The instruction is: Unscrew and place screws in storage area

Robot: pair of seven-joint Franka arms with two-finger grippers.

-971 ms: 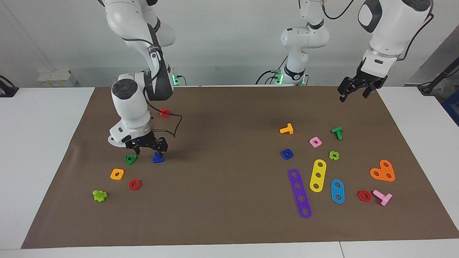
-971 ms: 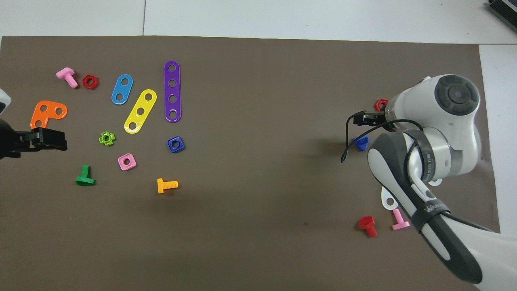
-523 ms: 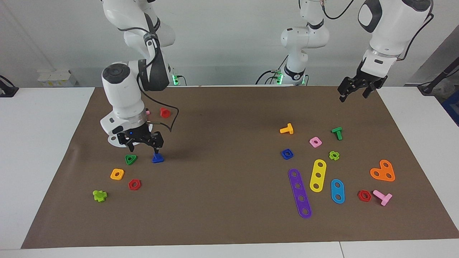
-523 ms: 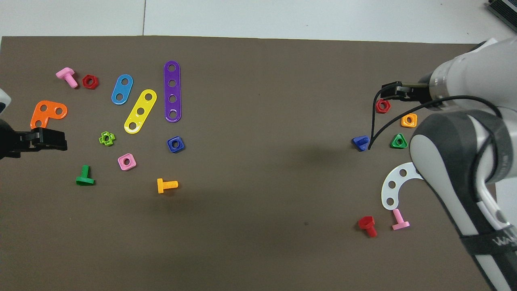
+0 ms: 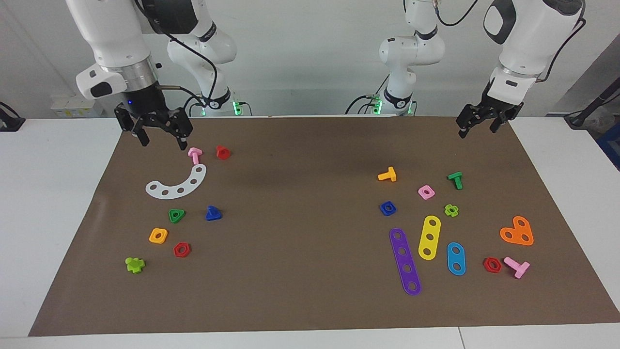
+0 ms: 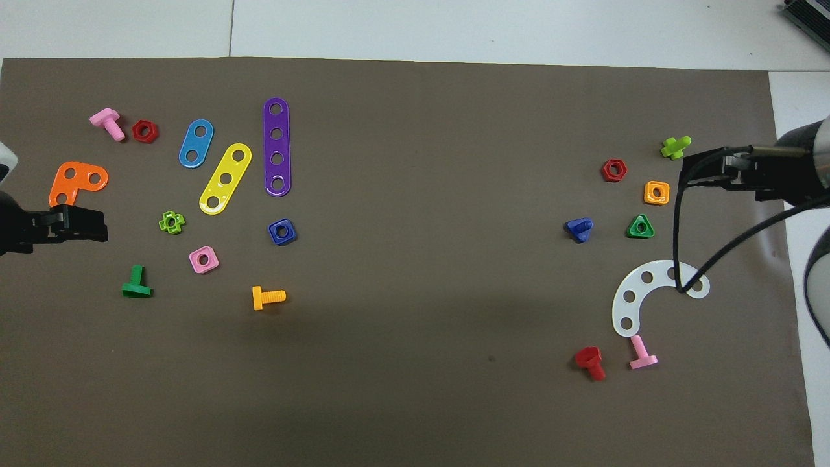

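Observation:
A blue screw [image 5: 213, 213] [image 6: 579, 229] with a triangular head lies by itself on the brown mat [image 5: 300, 291], beside a green triangular nut [image 5: 177, 215] toward the right arm's end. That patch of mat serves as the storage area [image 6: 648, 259]. My right gripper [image 5: 163, 140] [image 6: 690, 172] hangs open and empty, high over the mat's edge by the right arm's base, well clear of the screw. My left gripper [image 5: 477, 128] [image 6: 97, 224] waits open and empty, raised over the left arm's end of the mat.
Around the screw lie a white curved strip [image 5: 177, 186], pink bolt [image 5: 194, 154], red bolt [image 5: 223, 152], orange nut [image 5: 158, 235], red nut [image 5: 181, 249] and lime piece [image 5: 135, 264]. Several strips, nuts and bolts sit toward the left arm's end, among them a purple strip [image 5: 405, 261].
My right gripper has lifted off the blue screw and drawn back and up toward its base, leaving the screw lying on the mat. The left arm has not moved.

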